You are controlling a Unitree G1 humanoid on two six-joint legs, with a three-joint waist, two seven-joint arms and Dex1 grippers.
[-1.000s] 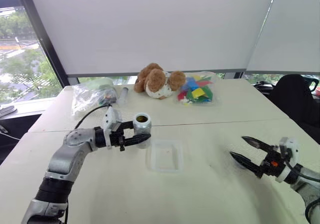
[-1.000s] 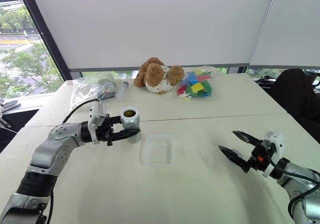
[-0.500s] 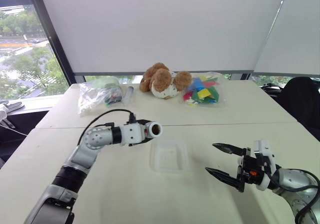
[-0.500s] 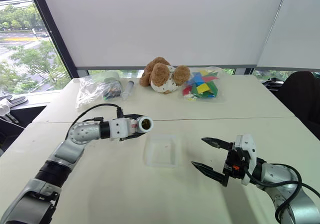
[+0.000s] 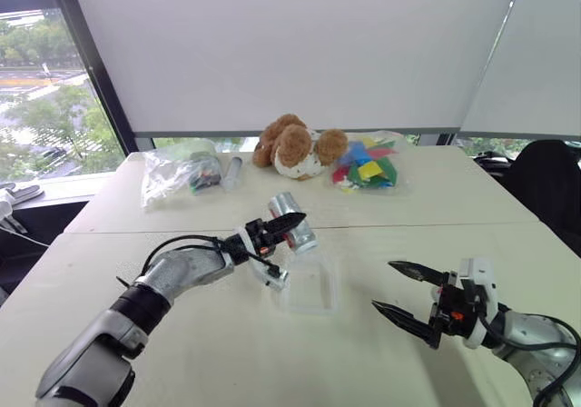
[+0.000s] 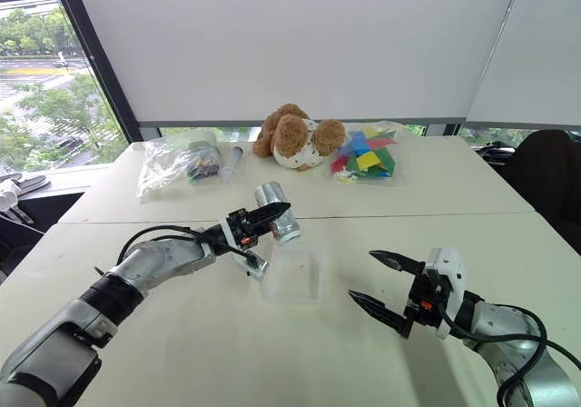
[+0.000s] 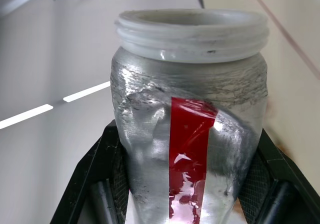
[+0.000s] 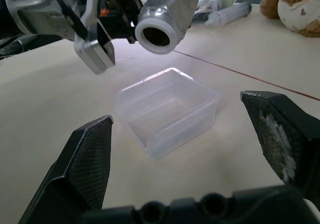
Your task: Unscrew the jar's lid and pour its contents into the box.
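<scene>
I see the box point(image 5: 313, 284) near the table's point(image 5: 408, 203) middle. The jar point(image 5: 292, 223) hangs tilted over the box's far left edge. Behind the box lie a plush toy point(image 5: 295, 145), bags point(image 5: 177, 171) to its left, and a packet point(image 5: 368, 163) to its right.

The jar point(image 7: 187, 134) between my left fingers point(image 7: 95, 184) is wrapped in crinkled, shiny silver foil with a glossy red stripe and has a ridged white plastic neck. The box point(image 8: 167, 109) is clear, smooth plastic. My fingers are matt black with a fine textured grip. The table point(image 5: 227, 352) looks pale and matt.
</scene>
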